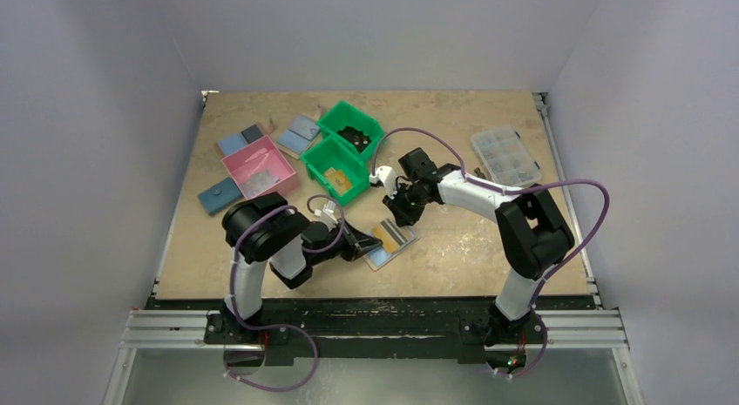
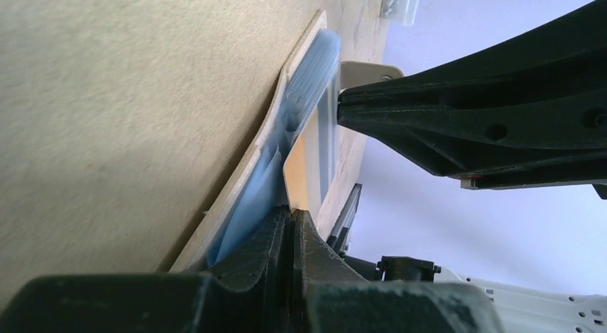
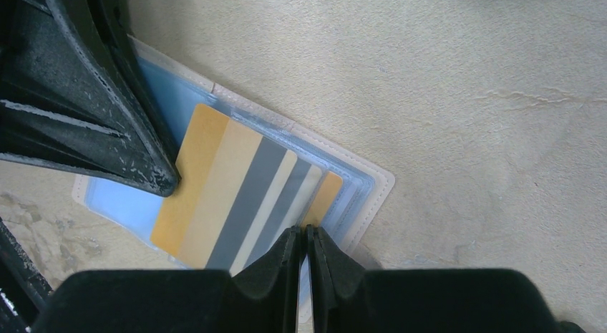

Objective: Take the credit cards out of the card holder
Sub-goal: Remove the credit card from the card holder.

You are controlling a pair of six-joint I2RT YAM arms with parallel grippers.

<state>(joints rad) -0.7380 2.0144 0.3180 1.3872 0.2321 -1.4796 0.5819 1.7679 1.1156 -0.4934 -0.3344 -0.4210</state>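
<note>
While card holder point(image 3: 374, 184) lies open, left fingers point(image 2: 261, 251) closed, touching credit cards point(image 3: 229, 193).

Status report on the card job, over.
Left pincer shut on credit card edge. Right pincer slightly open, tip at card holder. Card not out yet. Nothing blocking.

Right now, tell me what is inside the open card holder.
Inside the card holder: a light-blue panel and several overlapping yellow-orange, grey and cream cards, partly tucked in clear slots. The left gripper hides part of the panel; cards underneath cannot be counted.
</note>
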